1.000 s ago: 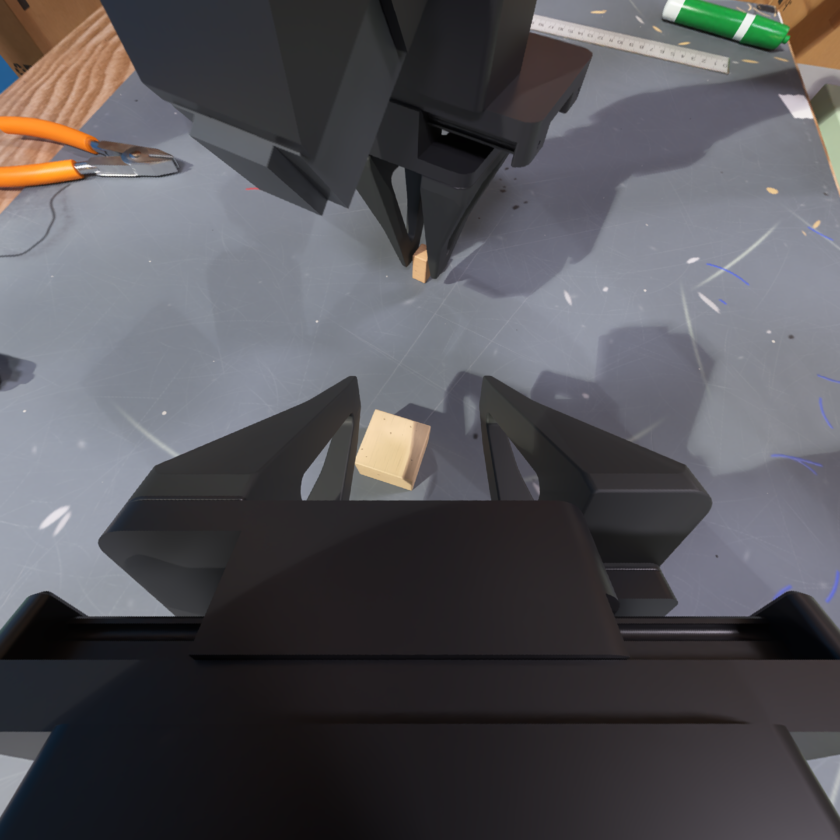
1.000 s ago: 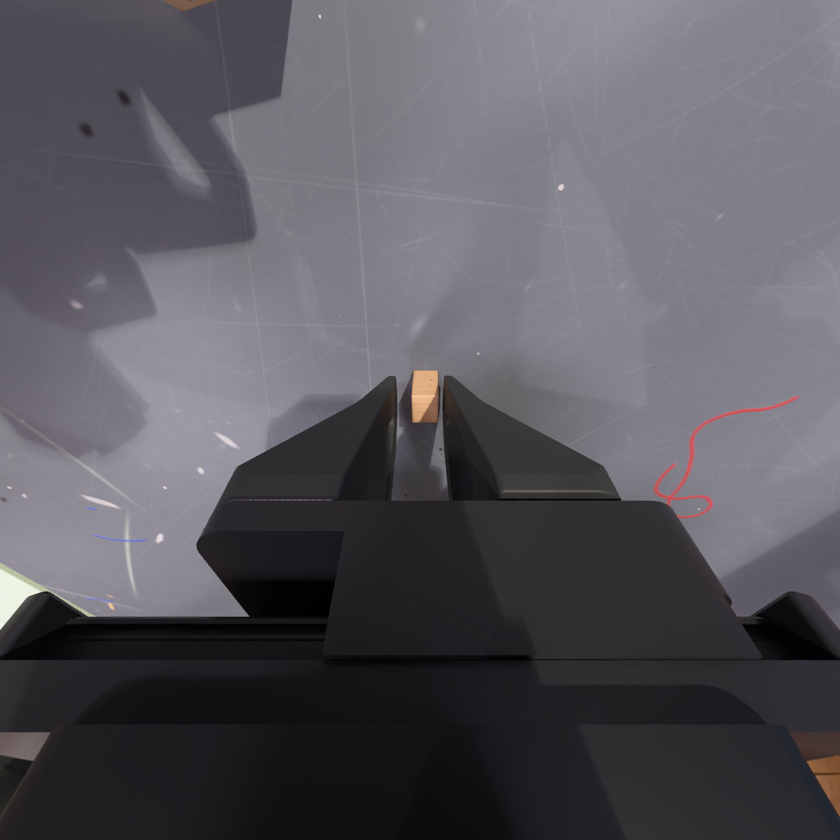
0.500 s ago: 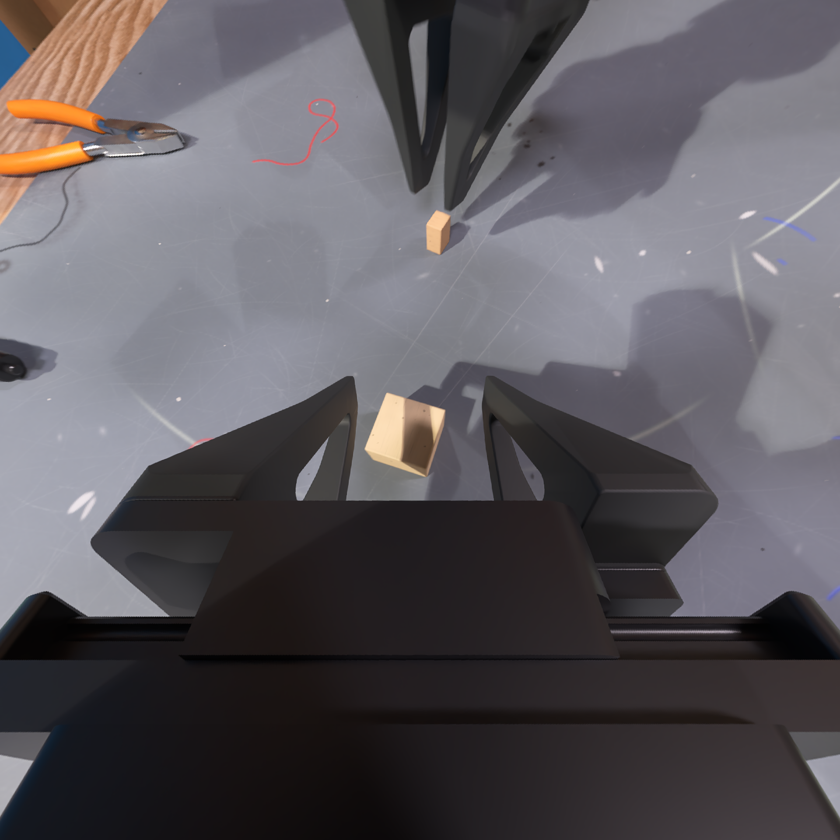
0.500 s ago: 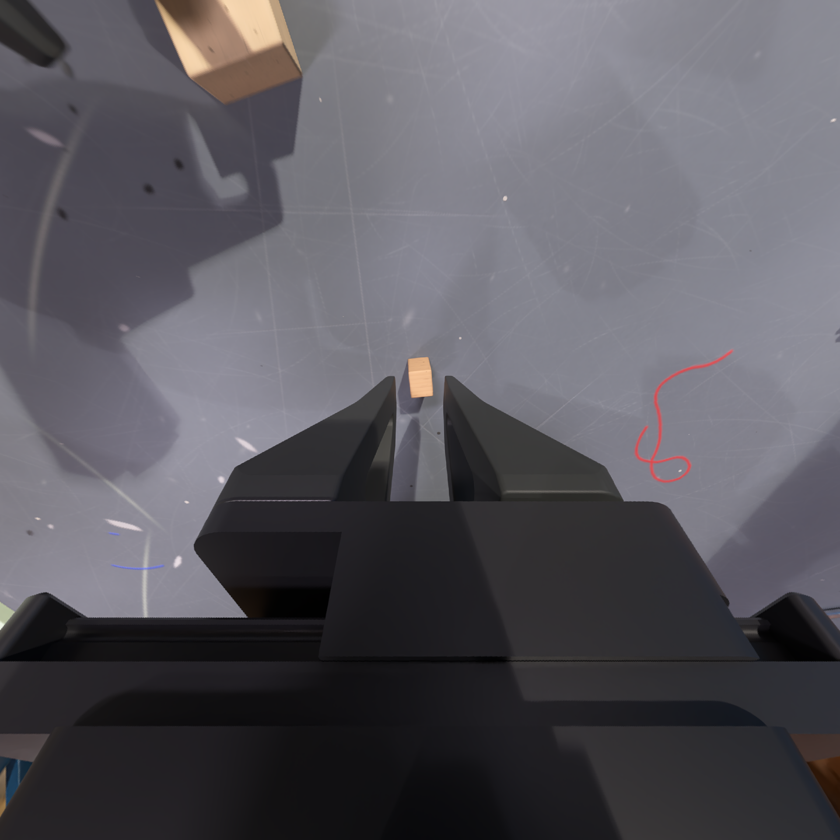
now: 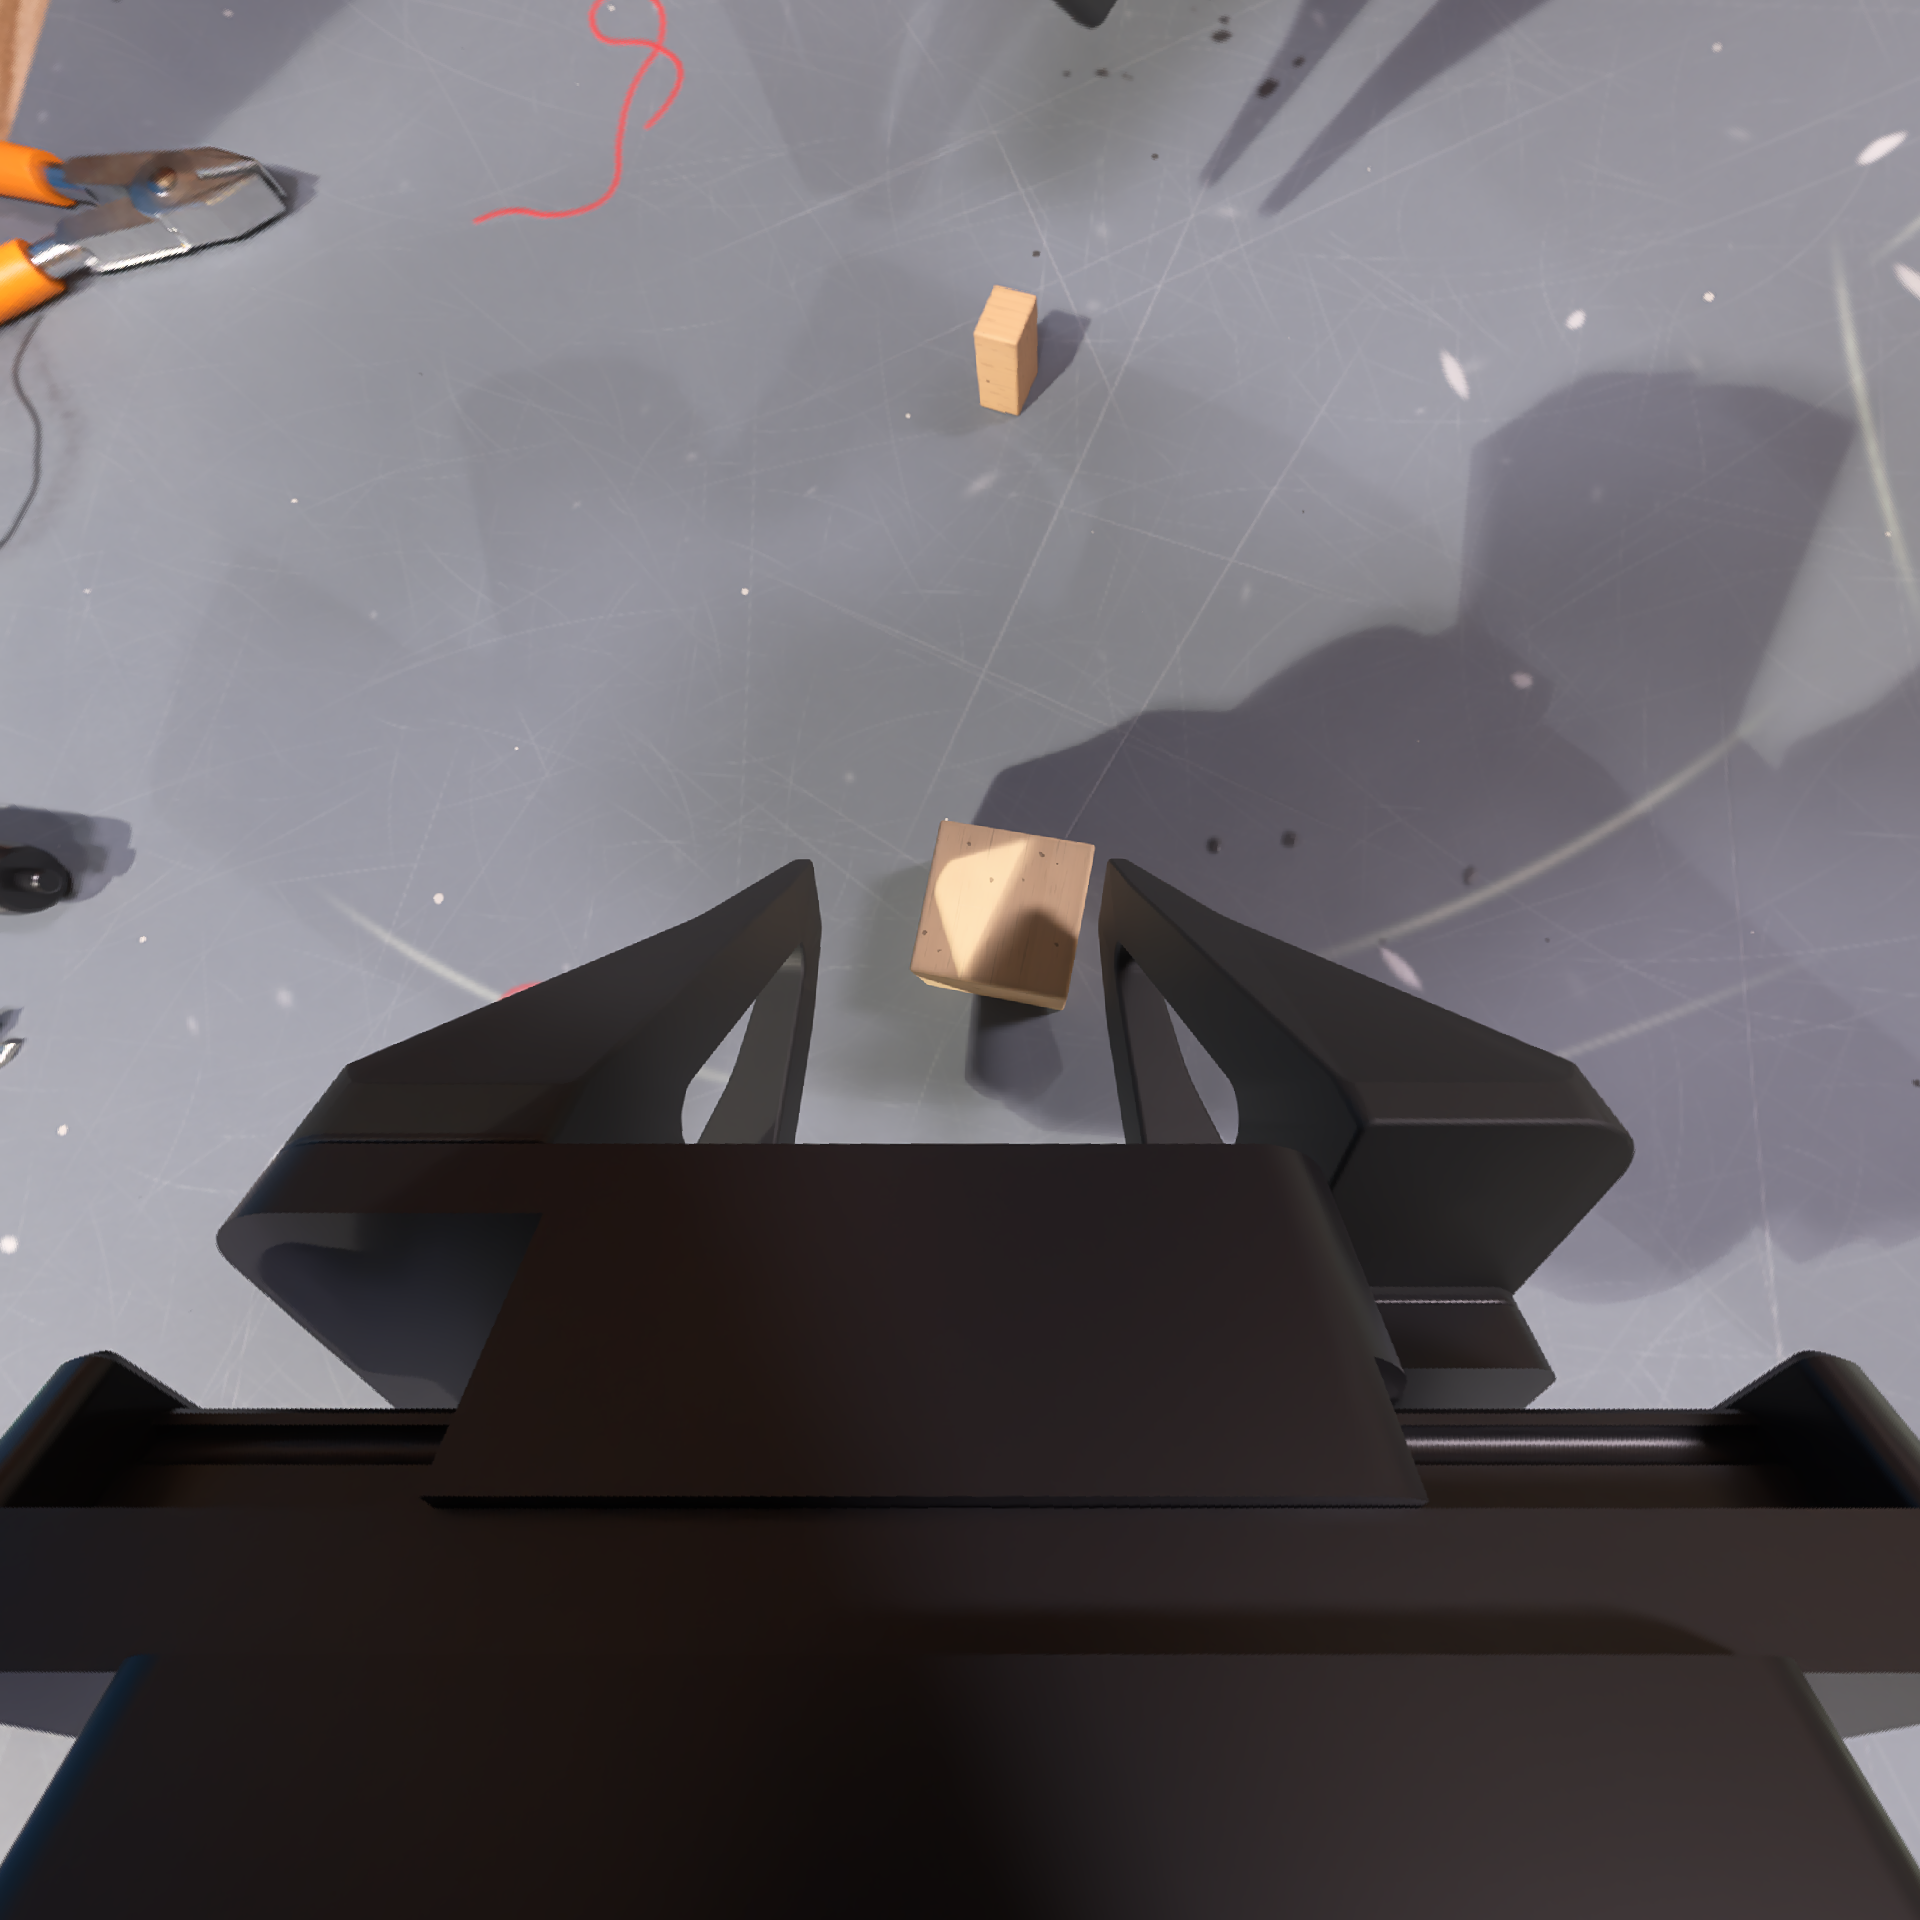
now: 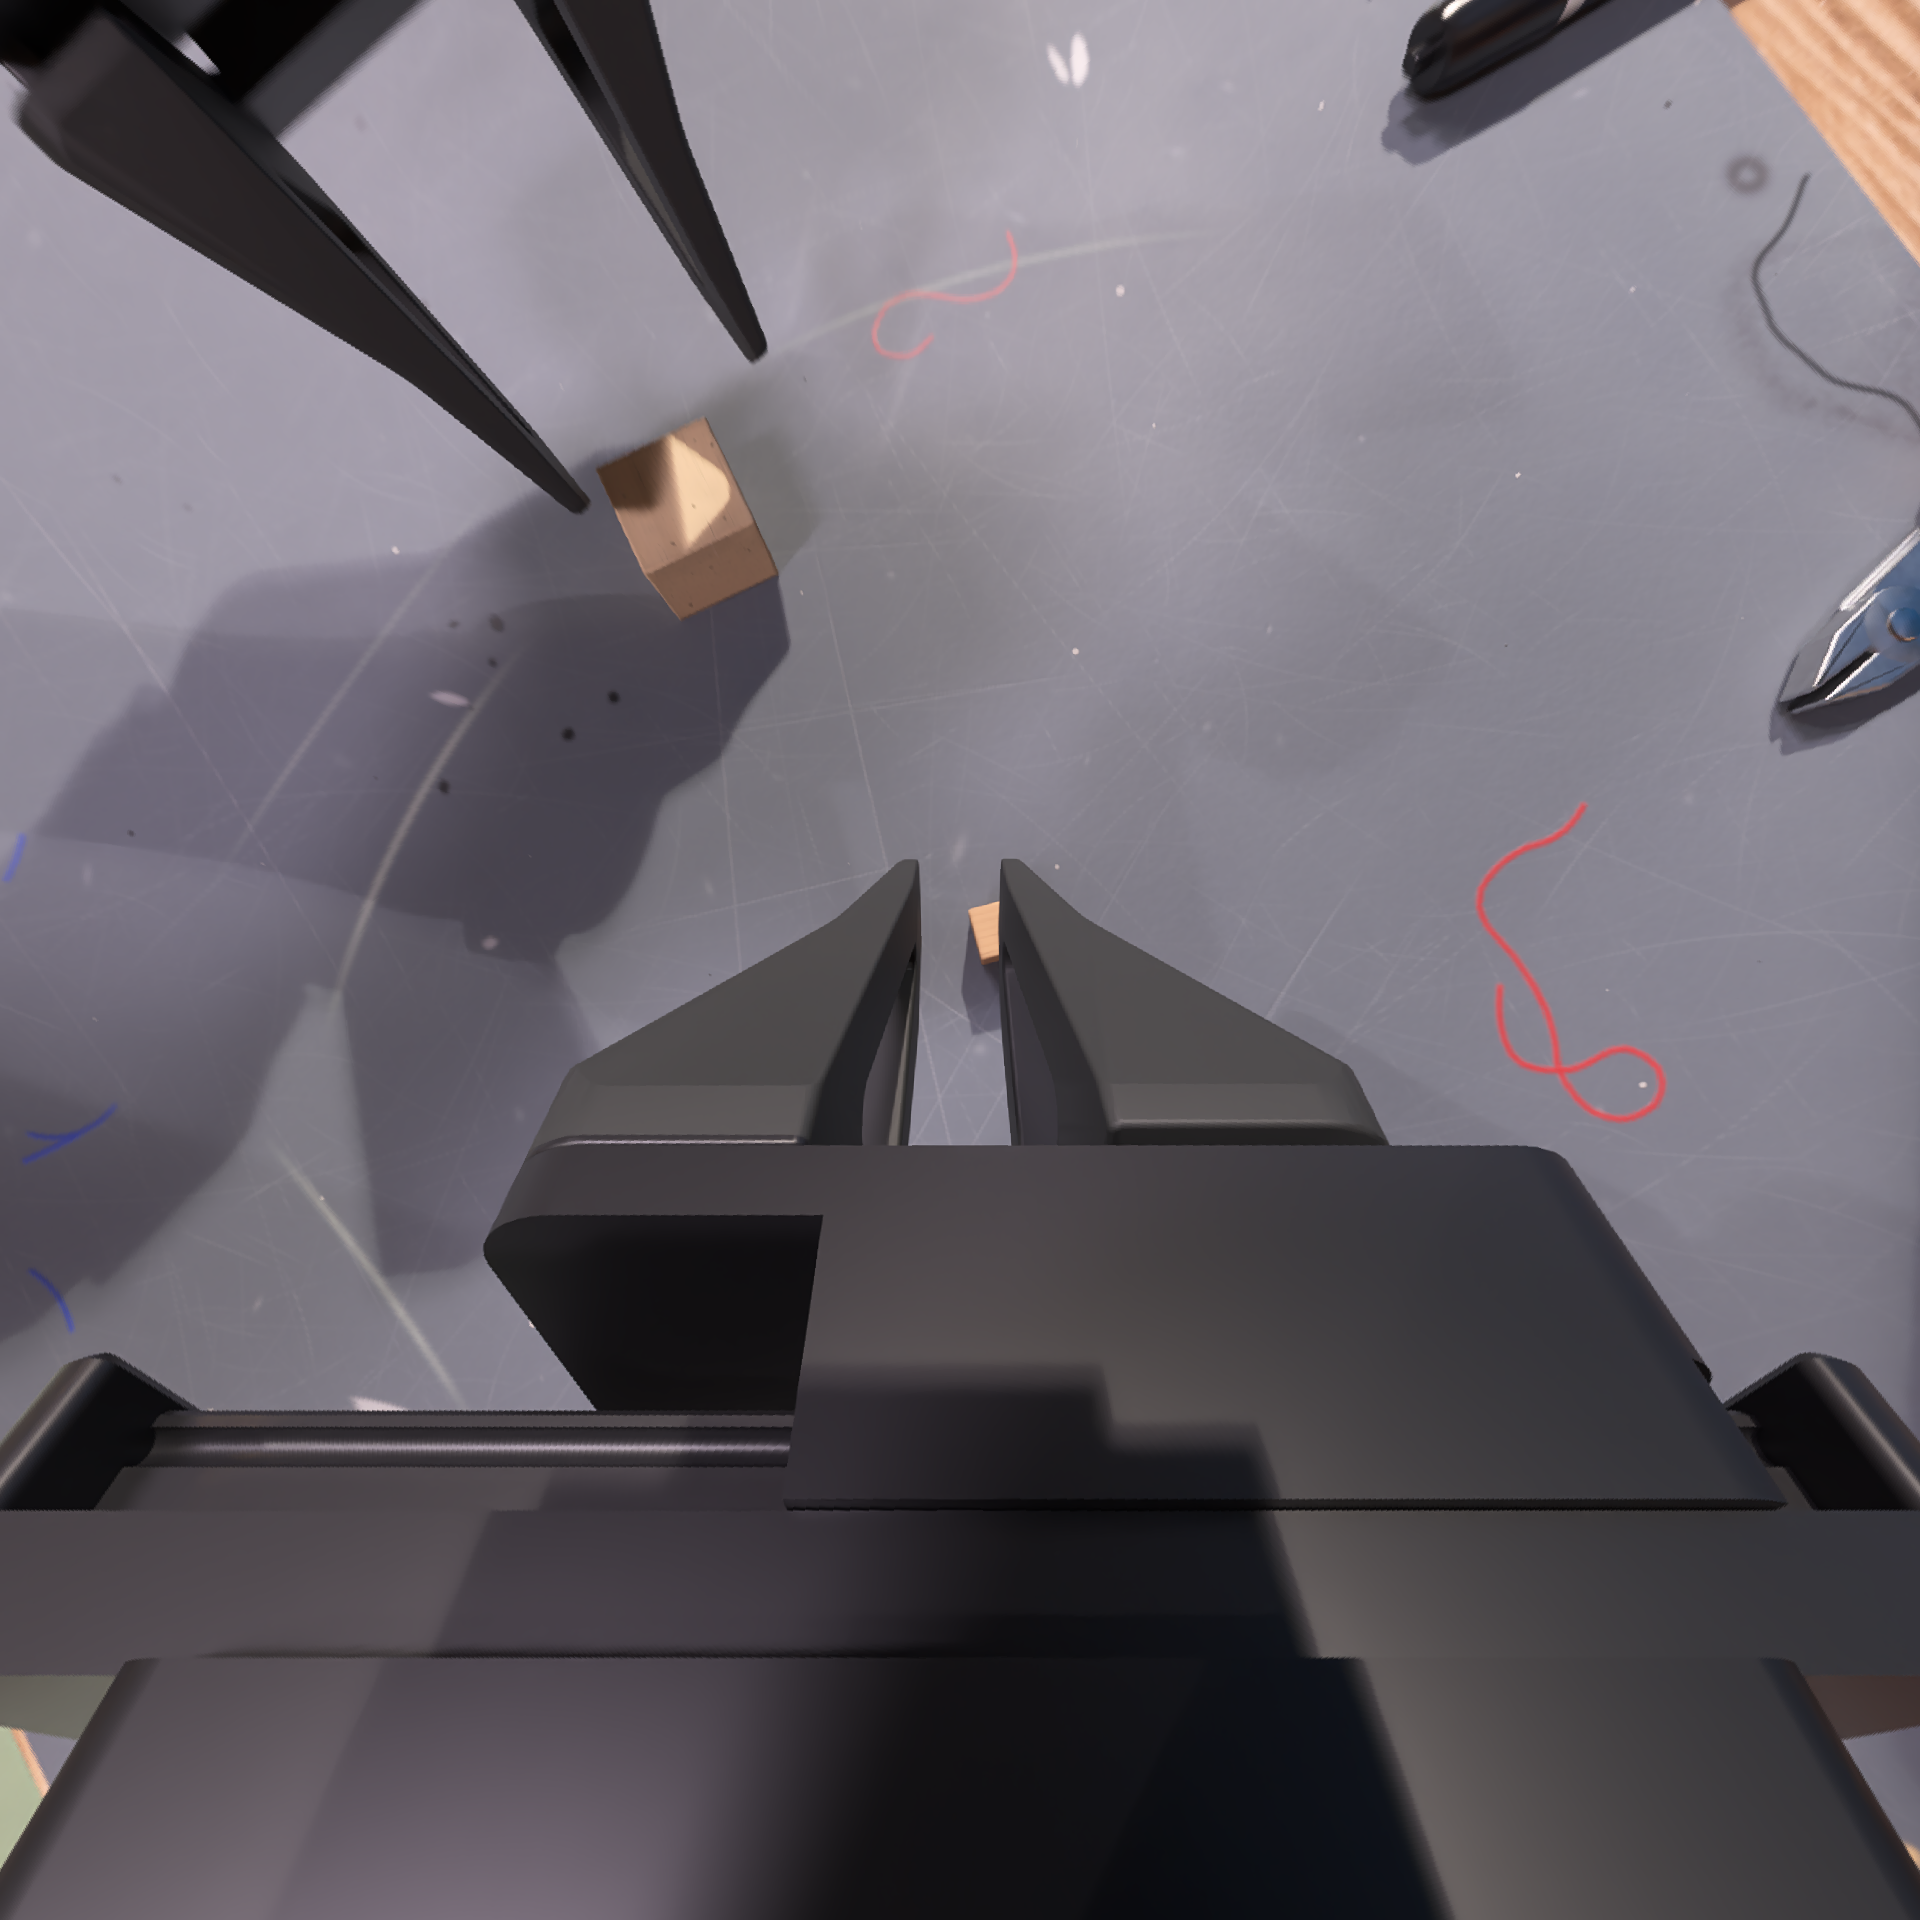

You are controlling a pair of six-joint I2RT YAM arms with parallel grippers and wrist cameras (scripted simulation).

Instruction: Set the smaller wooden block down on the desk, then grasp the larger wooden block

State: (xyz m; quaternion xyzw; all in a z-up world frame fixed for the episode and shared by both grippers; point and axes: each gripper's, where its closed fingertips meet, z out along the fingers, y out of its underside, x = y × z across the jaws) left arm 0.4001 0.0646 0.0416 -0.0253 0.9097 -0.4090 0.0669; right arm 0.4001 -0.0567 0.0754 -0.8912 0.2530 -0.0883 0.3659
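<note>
Two wooden blocks on one desk; left fingers spread wide, right fingers narrow, empty.

Smaller wooden block half behind a finger; pliers handles cropped

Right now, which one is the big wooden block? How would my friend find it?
Look at the scratched grey desk, then at the open left gripper above it. The larger wooden block sits between its fingers: a pale, speckled cube. The smaller wooden block farther off is thinner, taller and more orange.
</note>
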